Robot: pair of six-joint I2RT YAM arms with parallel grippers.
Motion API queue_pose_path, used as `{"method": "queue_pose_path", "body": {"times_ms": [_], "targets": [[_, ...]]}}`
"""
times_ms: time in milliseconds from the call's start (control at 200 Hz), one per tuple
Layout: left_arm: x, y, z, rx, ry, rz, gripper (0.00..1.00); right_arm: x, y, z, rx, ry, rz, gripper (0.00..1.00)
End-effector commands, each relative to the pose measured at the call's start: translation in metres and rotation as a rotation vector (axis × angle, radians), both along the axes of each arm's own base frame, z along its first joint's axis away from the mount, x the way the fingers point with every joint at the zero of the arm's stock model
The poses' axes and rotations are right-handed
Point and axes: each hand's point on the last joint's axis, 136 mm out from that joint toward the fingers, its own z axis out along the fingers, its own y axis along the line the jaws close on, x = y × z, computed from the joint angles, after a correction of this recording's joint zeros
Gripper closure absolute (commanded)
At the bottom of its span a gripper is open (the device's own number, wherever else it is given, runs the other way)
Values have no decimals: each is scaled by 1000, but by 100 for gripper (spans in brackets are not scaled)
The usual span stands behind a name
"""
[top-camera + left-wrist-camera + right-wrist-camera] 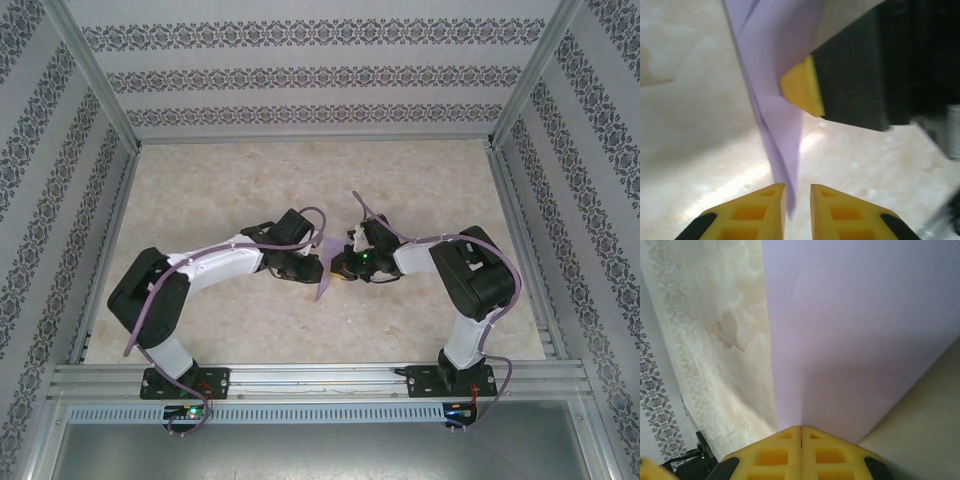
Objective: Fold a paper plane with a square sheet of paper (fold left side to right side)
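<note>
The square sheet of paper, lavender and folded into a narrow pointed paper plane [323, 284], hangs on edge above the table between the two arms. My right gripper [801, 432] is shut on it, and the broad purple face [855, 340] stretches away from the pinched fingers. In the left wrist view the paper [775, 100] tapers down to a tip between the fingers of my left gripper [798, 200]. Those jaws stand slightly apart, with the tip lying against the left finger. A yellow fingertip of the right gripper [802, 90] presses the paper higher up. From above, the left gripper [308, 270] and the right gripper [346, 267] nearly meet.
The beige marbled table [230, 180] is fenced by patterned walls [300, 75] and metal rails [320, 378]. Purple cables [150, 310] loop over both arms. Open table lies behind and to both sides of the grippers.
</note>
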Motion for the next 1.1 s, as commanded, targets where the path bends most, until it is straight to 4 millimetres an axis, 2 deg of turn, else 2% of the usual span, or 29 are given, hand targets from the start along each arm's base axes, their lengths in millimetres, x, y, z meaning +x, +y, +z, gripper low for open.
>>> {"method": "queue_pose_path", "body": {"times_ms": [0,230,510,695,1099], "targets": [[-18,-12,0,-129,132,13,84,-21,-27,-54,-220,81,-30,100],[-17,-28,-9,-213,182,18,87,-23,-27,-58,-233,86,-27,100],[-10,-35,-23,-206,196,9,88,-24,-29,-59,-247,89,-24,100],[-6,-29,-35,-166,190,28,88,-26,-31,-61,-267,90,-13,100],[-6,-20,-45,-161,208,62,87,-29,-38,-65,-328,88,17,100]]}}
